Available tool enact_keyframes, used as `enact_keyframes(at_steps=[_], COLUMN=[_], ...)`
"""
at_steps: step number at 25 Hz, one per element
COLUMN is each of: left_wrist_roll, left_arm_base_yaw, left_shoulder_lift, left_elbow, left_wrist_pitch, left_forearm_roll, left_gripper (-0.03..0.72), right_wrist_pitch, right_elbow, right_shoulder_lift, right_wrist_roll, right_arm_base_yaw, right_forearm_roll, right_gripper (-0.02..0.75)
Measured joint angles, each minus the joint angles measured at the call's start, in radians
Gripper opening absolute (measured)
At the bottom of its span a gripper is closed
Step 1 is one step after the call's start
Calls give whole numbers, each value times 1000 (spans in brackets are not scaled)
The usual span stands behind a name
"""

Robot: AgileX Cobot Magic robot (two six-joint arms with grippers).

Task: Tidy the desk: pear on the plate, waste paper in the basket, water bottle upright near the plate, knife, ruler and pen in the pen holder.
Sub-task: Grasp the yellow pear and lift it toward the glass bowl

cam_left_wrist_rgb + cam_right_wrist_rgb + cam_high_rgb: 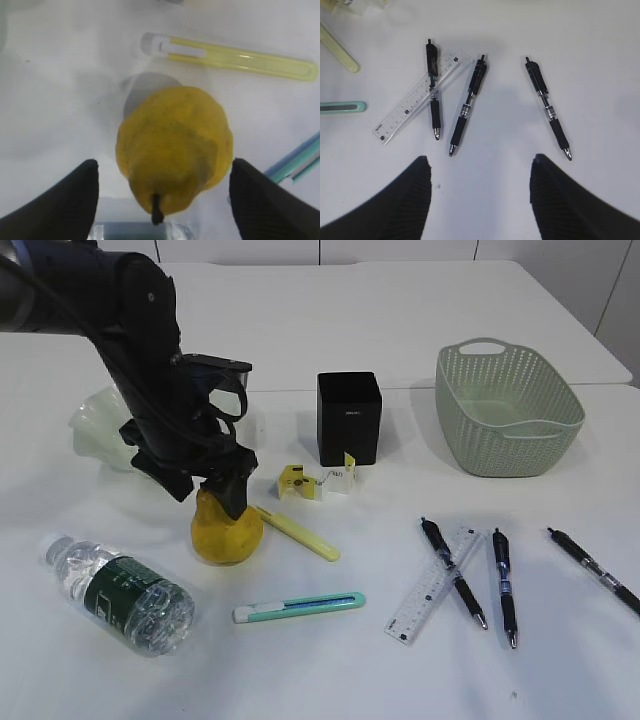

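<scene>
The yellow pear [228, 532] stands on the white desk [330, 670]. My left gripper [215, 495] is open, a finger on each side of the pear [175, 145], not touching it. The plate [95, 425] is at the far left. The water bottle [125, 595] lies on its side. The waste paper [305, 482] lies by the black pen holder [349, 418]. The basket [508, 410] is at the back right. The ruler [420, 95] lies under a pen [434, 95]. My right gripper [480, 165] is open and empty above the pens.
A yellow knife [295, 532] lies right of the pear, a teal knife [300, 607] in front of it. Two more pens [503, 585] [595, 570] lie at the front right. The right arm is out of the exterior view.
</scene>
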Motion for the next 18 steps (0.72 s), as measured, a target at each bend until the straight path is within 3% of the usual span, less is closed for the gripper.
enact_keyframes(at_steps=[6,18], left_wrist_roll=[0,0], left_arm_base_yaw=[0,0], left_shoulder_lift=[25,27], left_elbow=[0,-2], left_wrist_pitch=[-18,-24], left_forearm_roll=[-16,-22], left_gripper=[568,372], right_wrist_pitch=[1,2], right_elbow=[0,0], right_shoulder_lift=[0,0], right_wrist_roll=[0,-2], right_arm_base_yaw=[0,0], right_forearm_roll=[0,0], right_gripper=[461,461])
